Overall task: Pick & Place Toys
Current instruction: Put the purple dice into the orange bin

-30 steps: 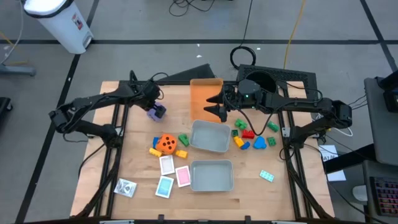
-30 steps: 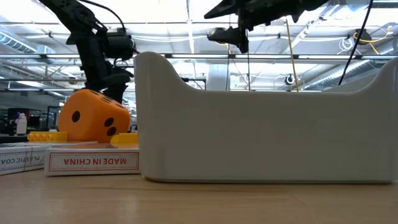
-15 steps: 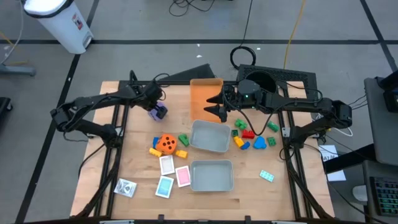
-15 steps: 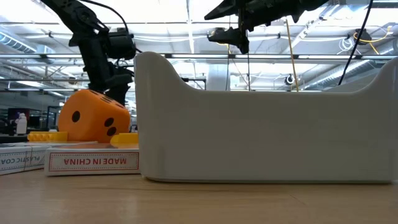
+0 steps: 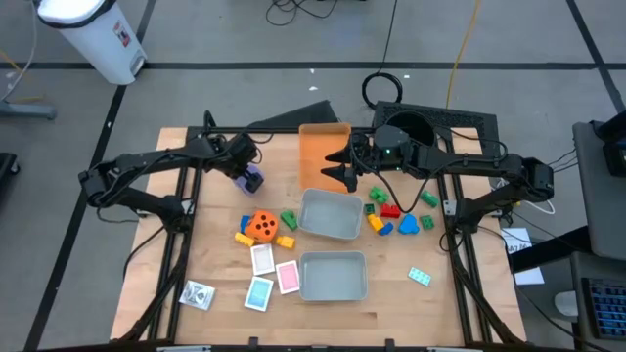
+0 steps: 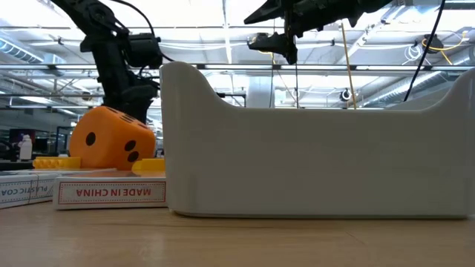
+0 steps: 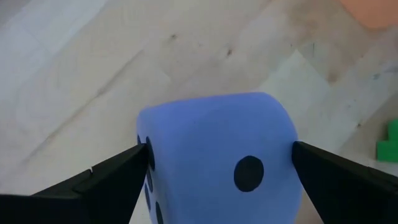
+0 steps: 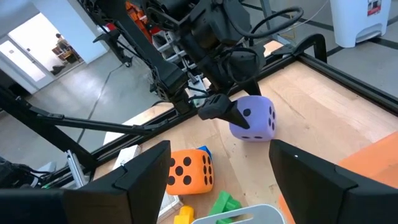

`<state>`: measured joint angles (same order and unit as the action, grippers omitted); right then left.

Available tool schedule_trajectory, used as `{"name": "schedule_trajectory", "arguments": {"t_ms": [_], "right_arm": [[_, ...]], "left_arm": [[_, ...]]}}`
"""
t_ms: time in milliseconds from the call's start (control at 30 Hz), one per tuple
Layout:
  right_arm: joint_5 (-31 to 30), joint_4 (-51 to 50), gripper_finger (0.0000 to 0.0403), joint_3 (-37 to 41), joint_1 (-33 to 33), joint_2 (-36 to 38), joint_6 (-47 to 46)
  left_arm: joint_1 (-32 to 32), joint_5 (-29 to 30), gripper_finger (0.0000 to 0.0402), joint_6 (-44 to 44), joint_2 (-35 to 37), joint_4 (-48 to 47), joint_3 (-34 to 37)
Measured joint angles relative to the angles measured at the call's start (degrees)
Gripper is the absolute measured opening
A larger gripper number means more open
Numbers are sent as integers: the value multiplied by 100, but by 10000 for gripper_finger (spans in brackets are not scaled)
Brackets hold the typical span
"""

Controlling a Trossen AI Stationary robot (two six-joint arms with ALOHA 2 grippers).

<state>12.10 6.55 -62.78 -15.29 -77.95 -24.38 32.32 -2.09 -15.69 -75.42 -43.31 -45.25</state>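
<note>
Only the left gripper (image 5: 246, 172) has shifted since the earlier frames, edging a little toward the desk's middle with the purple die (image 5: 251, 178) between its jaws; those jaws stand wide, one on each side of the die, at its faces but not visibly squeezing; the die sits on the wood toward the far left part of the desk (image 5: 196, 244), beside the orange tray (image 5: 323, 147); the right gripper (image 5: 337, 166) hangs over that tray, jaws wide and holding nothing; the orange die (image 5: 260, 226), bricks and cards lie nearer the front, and the grey trays (image 5: 331, 214) look empty; the step in hand appears to be grasping the purple die; next, the jaws must close firmly before any lift.
</note>
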Motion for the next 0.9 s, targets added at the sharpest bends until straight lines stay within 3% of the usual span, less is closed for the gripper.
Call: {"name": "schedule_trajectory", "arguments": {"t_ms": [600,900], "right_arm": [[2,-3,265,0,0,0,-39],[4,-7,265,0,1,0,-44]], "left_arm": [[12,-923,397,469,-289,-402,-31],[68,-1359,310,507,-310,-461,-20]]}}
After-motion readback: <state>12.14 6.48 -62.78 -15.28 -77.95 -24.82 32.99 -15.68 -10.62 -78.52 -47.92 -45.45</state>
